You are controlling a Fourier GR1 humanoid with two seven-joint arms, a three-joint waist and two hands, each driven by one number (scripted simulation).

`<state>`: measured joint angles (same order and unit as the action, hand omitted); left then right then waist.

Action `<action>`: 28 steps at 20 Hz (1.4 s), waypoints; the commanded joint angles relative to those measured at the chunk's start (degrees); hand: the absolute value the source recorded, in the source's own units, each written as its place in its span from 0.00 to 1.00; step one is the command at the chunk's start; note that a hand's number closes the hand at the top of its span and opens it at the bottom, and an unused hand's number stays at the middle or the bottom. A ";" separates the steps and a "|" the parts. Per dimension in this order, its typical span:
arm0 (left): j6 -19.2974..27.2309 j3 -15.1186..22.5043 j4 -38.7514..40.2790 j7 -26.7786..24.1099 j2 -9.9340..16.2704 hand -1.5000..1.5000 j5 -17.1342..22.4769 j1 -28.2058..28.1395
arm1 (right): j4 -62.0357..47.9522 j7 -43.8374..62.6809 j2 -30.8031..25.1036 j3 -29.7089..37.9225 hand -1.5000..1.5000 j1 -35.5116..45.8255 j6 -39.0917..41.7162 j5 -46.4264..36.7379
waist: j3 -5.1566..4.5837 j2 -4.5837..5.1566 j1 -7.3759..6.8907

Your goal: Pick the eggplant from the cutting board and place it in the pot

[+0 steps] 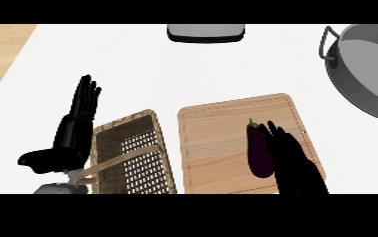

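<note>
Eggplant: the dark purple, elongated eggplant (259,150) is lying lengthwise on the pale wooden rectangular cutting board (221,146), toward the board's 3 o'clock side, stem pointing to 12 o'clock.
Right hand: the black right hand (294,162) is resting just beside the eggplant on its 3 o'clock flank, fingers stretched straight toward 12 o'clock and holding nothing; whether they are touching the skin cannot be told.
Left hand: the black left hand (80,118) is sitting open with fingers up at the view's 9 o'clock side, resting beside the woven wicker basket (136,156).
Pot: the grey metal pot (354,66) with a side handle is waiting at 2 o'clock, well apart from the board.
Stage: the grasp is probably not yet closing.
Risk: the smooth rounded eggplant could be rolling toward 9 o'clock if the fingers are pushing sideways instead of wrapping round it; a carry could be clipping the pot's rim.
</note>
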<state>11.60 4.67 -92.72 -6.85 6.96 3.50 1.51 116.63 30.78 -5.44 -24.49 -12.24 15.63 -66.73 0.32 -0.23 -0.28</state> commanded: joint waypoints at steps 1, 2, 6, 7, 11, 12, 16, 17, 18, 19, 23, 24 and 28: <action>0.46 2.11 -0.20 0.96 -1.89 0.50 -1.25 -2.66 | -7.24 1.51 3.85 -4.01 0.00 1.00 -3.51 -2.61 | -0.32 0.21 0.14; -1.40 -1.30 4.80 -0.76 -0.95 0.50 0.29 1.96 | -4.37 1.27 1.92 -0.07 0.00 3.54 0.78 -0.10 | -0.33 0.25 0.35; -2.82 -3.04 9.68 -3.64 -0.80 0.50 0.84 2.61 | -7.32 -1.04 1.71 0.87 0.00 3.91 -2.21 0.43 | -0.34 0.30 0.47; -2.23 -1.54 3.78 0.11 -0.65 0.50 -0.22 1.19 | -6.89 -4.62 -1.69 3.85 0.00 1.19 -4.35 2.07 | -0.32 0.22 0.42; -1.39 0.26 1.40 1.03 -2.28 0.50 -1.40 -1.39 | -10.35 -5.42 -1.73 5.35 0.00 2.79 -4.98 2.30 | -0.32 0.21 0.34; -2.21 -0.35 1.40 -1.01 -1.98 0.50 -0.85 -3.45 | -13.15 -6.26 -0.66 3.67 0.00 1.26 -8.65 1.17 | -0.32 0.21 0.29; -1.17 0.49 -1.81 3.09 -2.72 0.50 -2.09 -2.30 | -17.05 -4.64 1.01 4.85 0.00 6.30 -6.91 0.68 | -0.32 0.21 0.21; -3.14 -0.64 1.85 -1.42 -2.60 0.50 -0.87 -2.93 | -14.65 -4.17 0.93 4.75 0.00 5.17 -7.11 0.71 | -0.33 0.22 0.31; -3.79 -1.08 1.28 -2.88 -2.06 0.50 -0.39 -5.39 | -19.21 -4.80 2.74 2.08 0.00 3.41 -11.87 -1.40 | -0.32 0.22 0.19; -0.65 0.94 2.40 0.05 -4.42 0.50 -3.13 -0.82 | -21.51 -7.67 0.61 8.14 0.00 8.92 -9.45 2.54 | -0.31 0.28 0.25; -1.07 1.09 -0.59 0.91 -3.68 0.50 -3.50 -4.03 | -18.39 -7.36 -0.70 4.15 1.00 11.09 -10.34 -3.56 | -0.32 0.19 0.09; -2.76 0.15 -1.30 -0.41 -2.84 0.50 -1.93 -5.31 | -24.02 -11.43 -0.35 3.34 1.00 8.15 -20.01 -5.08 | -0.29 0.22 -0.02; -4.76 -2.98 2.76 -1.18 -1.46 0.50 -0.46 -2.36 | -21.40 -12.77 -2.49 5.65 1.00 8.63 -18.59 -3.95 | -0.33 0.24 0.31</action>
<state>8.96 2.77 -93.23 -7.17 5.06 1.63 0.18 97.08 21.41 -5.76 -20.36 -3.32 0.49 -70.32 0.04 -0.63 -0.04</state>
